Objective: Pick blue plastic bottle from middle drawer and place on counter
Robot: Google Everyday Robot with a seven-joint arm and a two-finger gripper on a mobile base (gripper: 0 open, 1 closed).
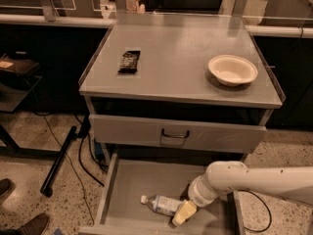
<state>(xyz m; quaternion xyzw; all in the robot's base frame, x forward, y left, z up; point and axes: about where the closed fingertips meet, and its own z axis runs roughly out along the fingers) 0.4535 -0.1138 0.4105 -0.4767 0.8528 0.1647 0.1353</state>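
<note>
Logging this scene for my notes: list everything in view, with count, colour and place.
counter: one, grey, centre.
bowl: one, cream, on the counter, right.
packet: one, black, on the counter, left.
closed drawer: one, grey, under the counter.
middle drawer: one, grey, open, below.
bottle: one, clear with white cap, lying in the middle drawer.
shoes: two, dark, floor, bottom left.
arm: one, white, from the right.
gripper: one, yellowish, in the middle drawer at the bottle's right end.
</note>
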